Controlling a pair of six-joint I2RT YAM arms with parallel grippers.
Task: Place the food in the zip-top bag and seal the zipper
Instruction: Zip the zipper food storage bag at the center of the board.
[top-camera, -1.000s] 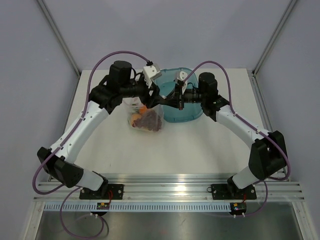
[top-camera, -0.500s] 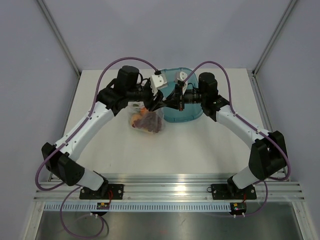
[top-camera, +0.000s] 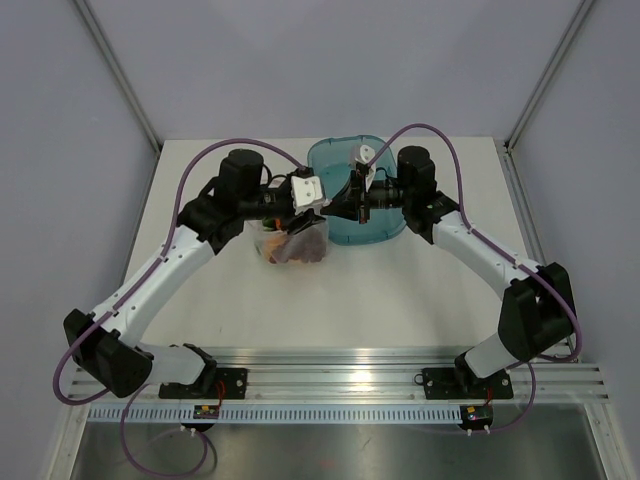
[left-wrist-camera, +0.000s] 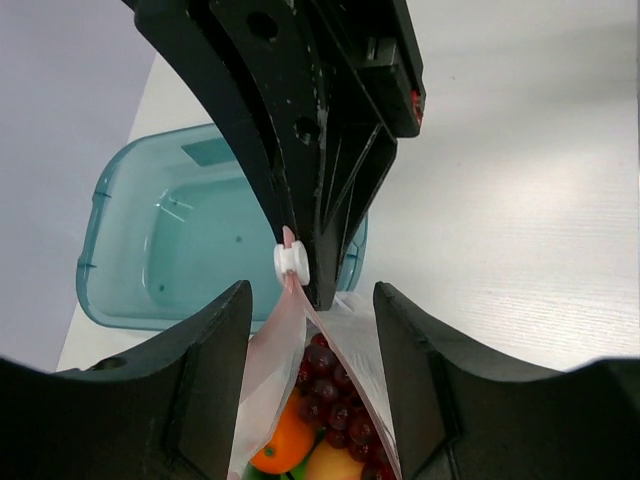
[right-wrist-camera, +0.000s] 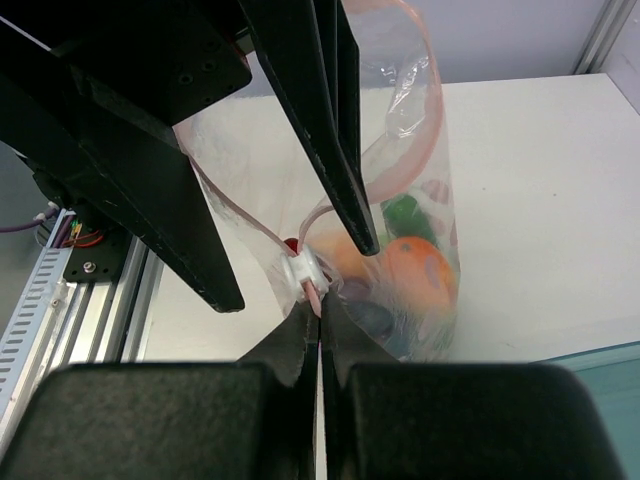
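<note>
**Legible markings:** the small tags on the boards below the aluminium rail, well clear of the teal tray, are too small to read.

**Teal tray:** translucent hard plastic, rectangular with rounded corners and smooth walls. It sits on a matte white table.

**Zip-top bag****:** thin, clear, crinkled film with a faint pink tint. It stands just beside the tray's left side, mouth uppermost.
- A dark purple grape bunch of small glossy beads lies at the bottom.
- An orange with dimpled rounded skin lies beside it.
- A green round fruit sits behind the orange.
- Other pieces are blurred by the film.

**Zipper****:** a narrow pink strip along the mouth edge. It carries a small white plastic piece at the corner nearest the tray. Higher up the two sides of the strip bow apart, so the mouth gapes.

**Right gripper****:** black jaws pressed flat together on the zipper just below the white piece, at the tray's left edge.

**Left gripper****:** black jaws parted at a middling width, one on each side of the bag's upper part, on the side away from the tray. Whether the pads touch the film cannot be told.

**Cables****:** purple and smooth-sheathed, arching over the arms on both sides of the tray
</note>
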